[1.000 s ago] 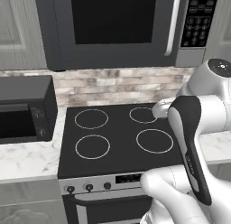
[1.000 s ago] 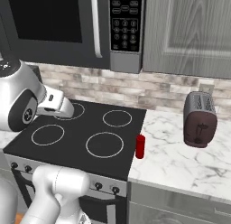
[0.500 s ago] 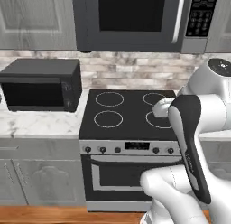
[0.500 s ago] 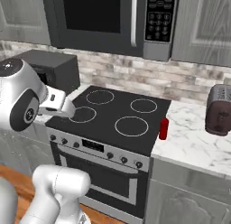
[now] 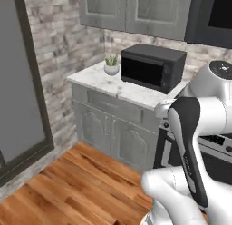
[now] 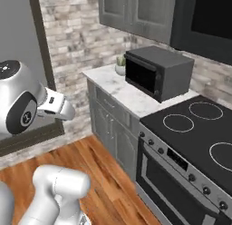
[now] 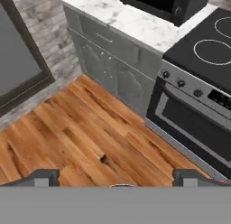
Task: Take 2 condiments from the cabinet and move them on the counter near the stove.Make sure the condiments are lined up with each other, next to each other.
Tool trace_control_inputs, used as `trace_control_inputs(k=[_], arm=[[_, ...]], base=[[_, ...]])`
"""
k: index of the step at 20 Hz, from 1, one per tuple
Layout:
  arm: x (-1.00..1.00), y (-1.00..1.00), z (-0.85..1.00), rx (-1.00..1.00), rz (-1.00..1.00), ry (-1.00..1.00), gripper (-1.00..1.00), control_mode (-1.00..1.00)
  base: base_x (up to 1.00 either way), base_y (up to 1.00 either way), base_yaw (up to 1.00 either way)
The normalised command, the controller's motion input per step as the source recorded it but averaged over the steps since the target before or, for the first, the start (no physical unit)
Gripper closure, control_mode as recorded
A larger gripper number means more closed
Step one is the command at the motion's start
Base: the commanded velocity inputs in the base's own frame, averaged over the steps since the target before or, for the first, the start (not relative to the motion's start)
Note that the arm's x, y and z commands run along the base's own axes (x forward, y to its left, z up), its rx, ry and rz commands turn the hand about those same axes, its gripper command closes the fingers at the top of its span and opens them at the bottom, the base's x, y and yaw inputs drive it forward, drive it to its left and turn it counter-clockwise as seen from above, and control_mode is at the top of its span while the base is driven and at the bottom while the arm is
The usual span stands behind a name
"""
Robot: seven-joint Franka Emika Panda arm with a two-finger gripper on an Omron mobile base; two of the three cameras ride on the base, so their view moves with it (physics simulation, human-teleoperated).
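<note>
The condiments are out of view. Grey wall cabinet (image 5: 131, 11) (image 6: 136, 13) doors hang shut above the white marble counter (image 5: 113, 83) (image 6: 122, 90) (image 7: 131, 24). The black stove (image 6: 190, 129) (image 7: 212, 47) adjoins that counter on the right. My gripper (image 7: 116, 177) hangs over the wood floor, in front of the base cabinets. It is open, its fingertips (image 7: 45, 175) set wide apart with nothing between them.
A black microwave (image 5: 152, 65) (image 6: 156, 72) stands on the counter with a small potted plant (image 5: 111, 63) (image 6: 120, 63) beside it. Panelled base cabinets (image 5: 108, 124) sit below. A brick wall with a dark-framed opening (image 5: 22, 83) closes the left. Wood floor (image 7: 90, 137) lies open in front.
The whole picture has shifted: the base has swung left, so the stove slid to the right edge and the red bottle left the views. The gripper stays open.
</note>
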Motion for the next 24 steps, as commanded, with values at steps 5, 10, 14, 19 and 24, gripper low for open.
trace_control_inputs(k=[5,10,14,19,24], arm=[[0.0,0.0,0.0,0.0,0.0,0.0,-1.0,1.0],[0.0,0.0,0.0,0.0,0.0,0.0,-1.0,1.0],[0.0,0.0,0.0,0.0,0.0,0.0,-1.0,1.0],[0.0,0.0,0.0,0.0,0.0,0.0,-1.0,1.0],[0.0,0.0,0.0,0.0,0.0,0.0,-1.0,1.0]], base=[[-0.01,0.0,1.0],[0.0,0.0,1.0],[0.01,0.0,1.0],[0.27,-0.01,0.82],[0.26,0.0,0.21]])
